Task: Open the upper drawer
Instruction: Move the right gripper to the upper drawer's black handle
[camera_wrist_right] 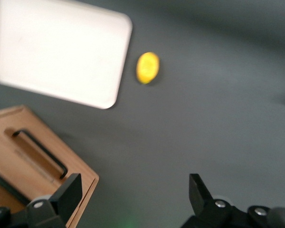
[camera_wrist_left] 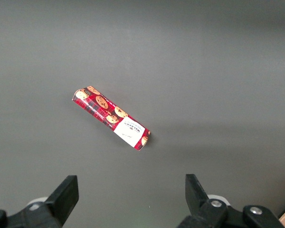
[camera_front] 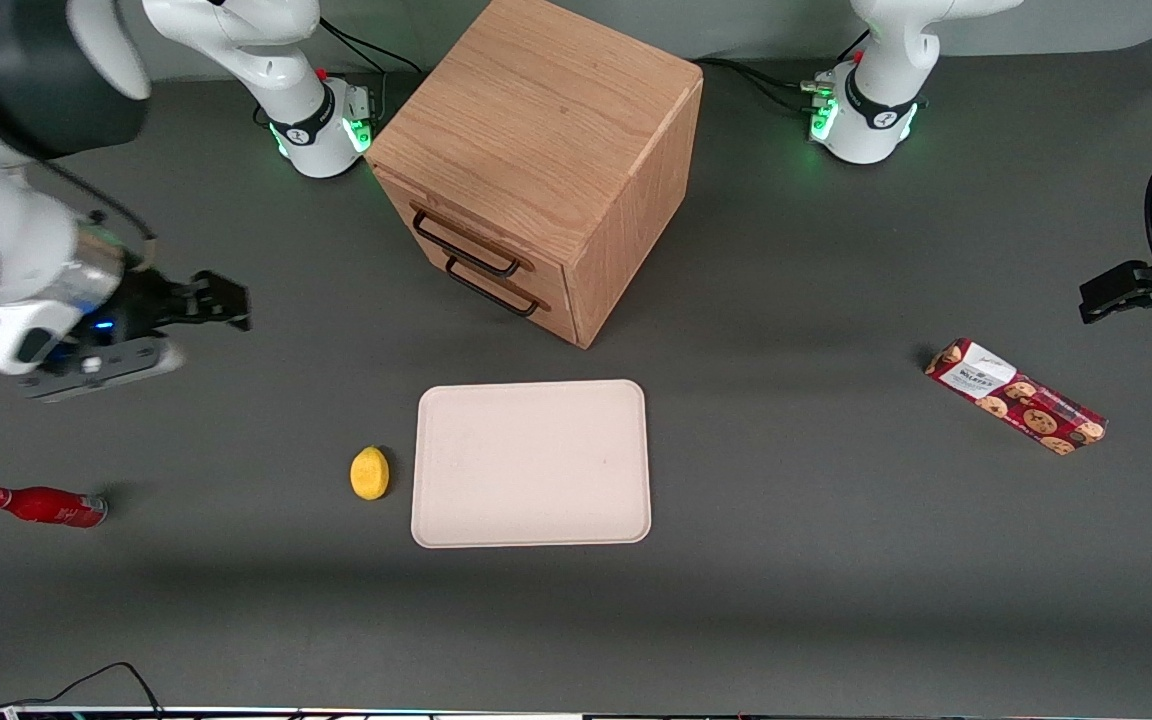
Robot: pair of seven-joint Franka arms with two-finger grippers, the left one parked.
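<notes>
Right now the gripper (camera_front: pixel 226 300) is held above the table (camera_front: pixel 786 560), well apart from the wooden cabinet (camera_front: pixel 536 130) and off toward the working arm's end. Its two black fingers (camera_wrist_right: pixel 69 192) are spread wide, and nothing is held between them. The cabinet is used as the landmark. The upper drawer (camera_front: pixel 471 235) is set in the cabinet's front, just under the top, and it is seen pushed all the way in. A thin black handle (camera_front: pixel 466 243) is fixed across it. The lower drawer (camera_front: pixel 496 285) is found right below it, also pushed in. A pale tray (camera_front: pixel 532 463) is laid flat on the table, nearer to the front camera than the cabinet. A yellow lemon (camera_front: pixel 369 472) is placed just beside the tray. A red bottle (camera_front: pixel 44 506) is laid on its side, far from the cabinet toward the working arm's end. A red cookie pack (camera_front: pixel 1014 396) is laid far from the cabinet toward the parked arm's end.
</notes>
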